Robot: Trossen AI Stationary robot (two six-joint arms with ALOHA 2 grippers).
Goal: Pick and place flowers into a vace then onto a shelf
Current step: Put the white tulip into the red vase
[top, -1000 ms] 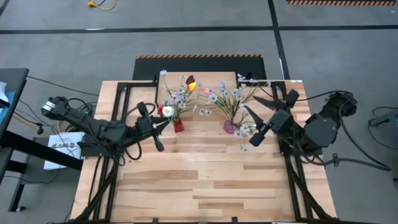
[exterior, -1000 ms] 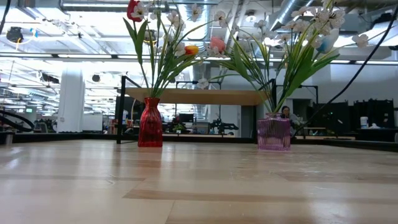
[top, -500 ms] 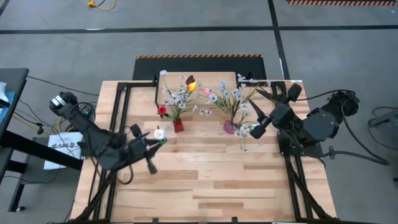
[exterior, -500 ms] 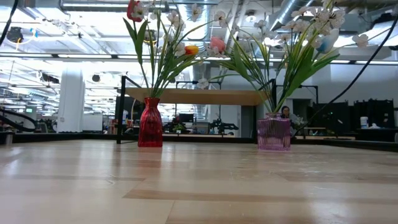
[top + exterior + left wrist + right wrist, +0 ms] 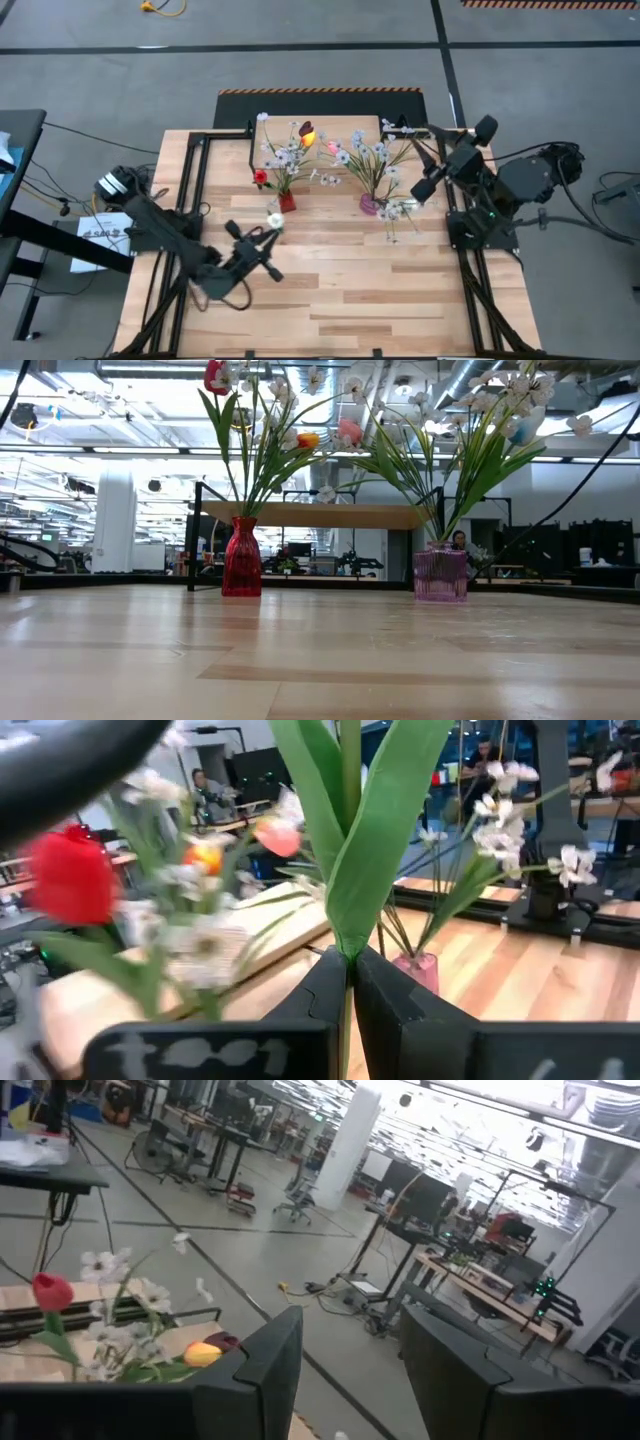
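My left gripper [image 5: 262, 243] hovers over the table's near-left middle, shut on a white-headed flower [image 5: 274, 220]. Its green stem and leaves [image 5: 352, 830] fill the left wrist view. A red vase [image 5: 287, 201] and a pink vase [image 5: 370, 204], both full of flowers, stand on the tabletop in front of the shelf [image 5: 330, 125]. In the low view the red vase [image 5: 241, 557] and pink vase [image 5: 440, 572] stand before the shelf board [image 5: 310, 515]. My right gripper [image 5: 420, 168] is open, to the right of the pink vase, touching nothing. My left gripper pinches the flower's green stem [image 5: 345, 942] between its two fingers, where the long leaves start. The stem and leaves rise past the fingertips and the white head points toward the vases. The low view shows nothing of the flower on the tabletop, so it seems lifted clear.
A spray of small white blossoms [image 5: 393, 212] hangs out on the near side of the pink vase. Dark metal frame rails [image 5: 190, 200] run along both table sides. The near half of the tabletop [image 5: 330, 300] is bare wood.
My left gripper has moved from beside the red vase toward the table's near edge, carrying the white-headed flower away from the vase. My right gripper has drawn back from the pink vase toward the far right corner.
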